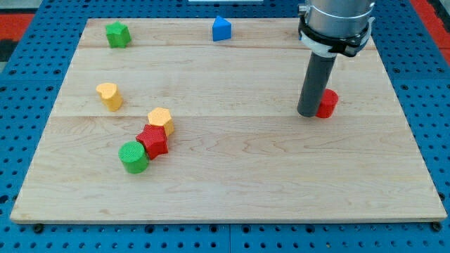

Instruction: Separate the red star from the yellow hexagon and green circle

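Tip (308, 112) sits well right of red star (152, 140).

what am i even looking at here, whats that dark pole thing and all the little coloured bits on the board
One camera looks down at a wooden board. The dark pole is a robot arm's pushing rod; it holds nothing, and only slides blocks along. Its lower end, my tip, stands at the view's right, against a small red block. At lower left three blocks huddle in contact: a yellow hexagon, a red star and a green circle. The star is meant to be pushed away from them. Elsewhere lie a yellow heart, a green block and a blue block.
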`<action>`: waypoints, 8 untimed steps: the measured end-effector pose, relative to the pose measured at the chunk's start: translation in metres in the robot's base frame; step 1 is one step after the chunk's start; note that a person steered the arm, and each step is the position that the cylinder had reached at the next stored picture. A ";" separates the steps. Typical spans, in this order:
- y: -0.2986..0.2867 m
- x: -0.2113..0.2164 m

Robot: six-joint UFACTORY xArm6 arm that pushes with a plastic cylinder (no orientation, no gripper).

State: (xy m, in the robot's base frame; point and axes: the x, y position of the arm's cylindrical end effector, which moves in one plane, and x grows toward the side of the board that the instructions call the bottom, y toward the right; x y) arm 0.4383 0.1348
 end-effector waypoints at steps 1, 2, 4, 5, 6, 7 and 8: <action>0.013 -0.005; 0.012 0.003; -0.094 0.016; -0.145 0.004; -0.188 -0.016; -0.229 -0.021; -0.278 -0.019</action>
State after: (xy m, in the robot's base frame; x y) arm 0.4190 -0.1430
